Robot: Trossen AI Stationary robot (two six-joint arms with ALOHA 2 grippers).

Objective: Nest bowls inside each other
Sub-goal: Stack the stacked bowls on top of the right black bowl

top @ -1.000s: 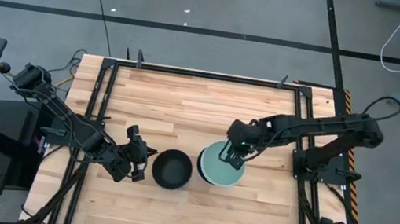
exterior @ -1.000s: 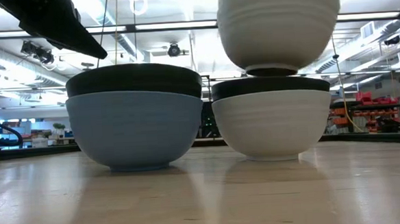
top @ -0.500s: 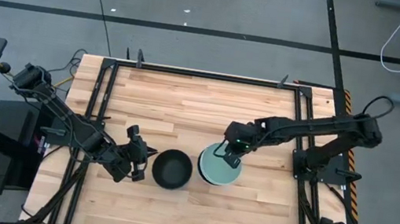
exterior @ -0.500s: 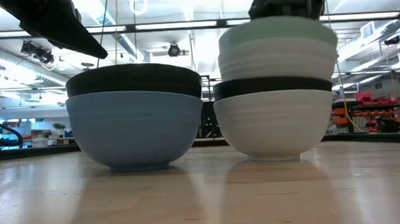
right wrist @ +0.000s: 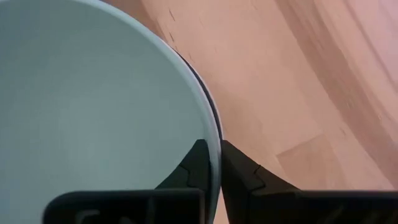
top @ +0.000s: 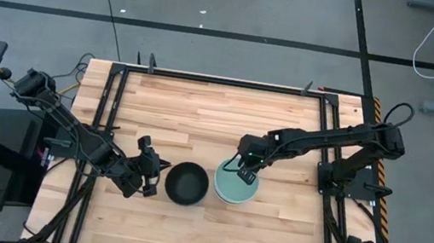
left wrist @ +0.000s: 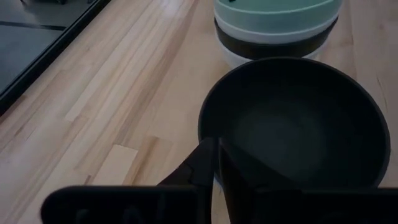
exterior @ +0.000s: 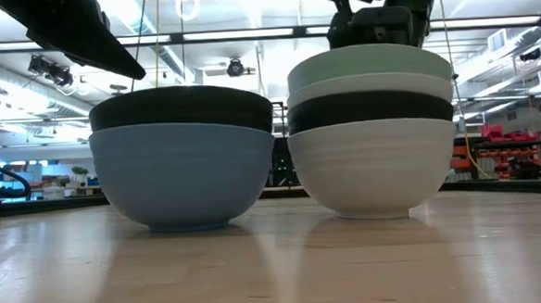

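Two stacks of bowls stand side by side near the middle of the wooden table [top: 201,111], the job well along but, by the look of it, not finished. The left gripper [top: 150,176] hangs just beside the smaller stack, its fingers pressed close together on nothing: a black bowl [top: 186,183] nested in the blue bowl [exterior: 184,175]. Touching or nearly touching that stack on its far side from the left gripper is the taller one, a white bowl [exterior: 373,169] at the bottom, then a second black bowl [exterior: 370,109], a second white bowl [exterior: 369,87] and the mint green bowl [top: 235,185] on top, seated level. The right gripper [top: 245,172] pinches the mint green bowl's rim on the edge farthest from the front. What seems left is letting go and joining the two stacks into one.
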